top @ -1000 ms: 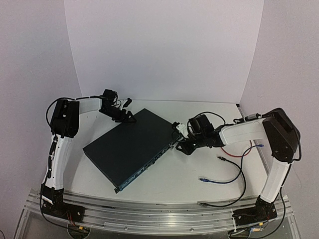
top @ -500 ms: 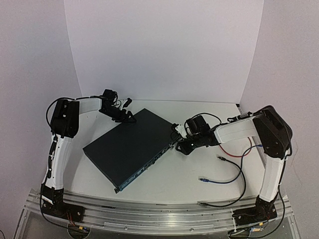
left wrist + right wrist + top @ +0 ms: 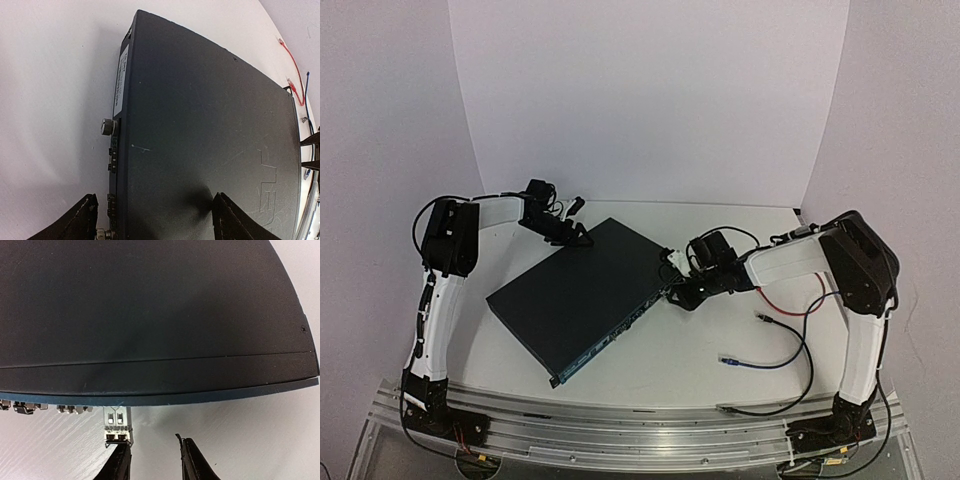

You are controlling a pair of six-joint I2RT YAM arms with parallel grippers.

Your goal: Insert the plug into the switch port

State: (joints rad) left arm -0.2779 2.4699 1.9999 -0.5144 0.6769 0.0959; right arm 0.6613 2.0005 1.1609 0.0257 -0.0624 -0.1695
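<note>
Left hand (image 3: 155, 197), bottom of frame: jaws spread wide astride the switch (image 3: 200, 125) at its rear corner, clamping nothing. Right wrist view, lower left: plug (image 3: 118, 426) stands nose-in at the port row (image 3: 70, 409). Right hand (image 3: 152, 445) sits just below, parted, gap empty. The seating push likely runs straight up-frame.

White-and-black left arm (image 3: 438, 300): base at near left, lower link upright, elbow high, forearm reaching right and away from base. Black two-finger left pincer (image 3: 152, 220): fingers (image 3: 80, 220) spread wide, tips angled downward. White-and-black right arm (image 3: 798, 262): base at near right, lower link upright, elbow high, forearm reaching left, wrist low. Black two-finger right pincer (image 3: 152, 457): fingers (image 3: 192, 462) parted, narrow gap between tips.
</note>
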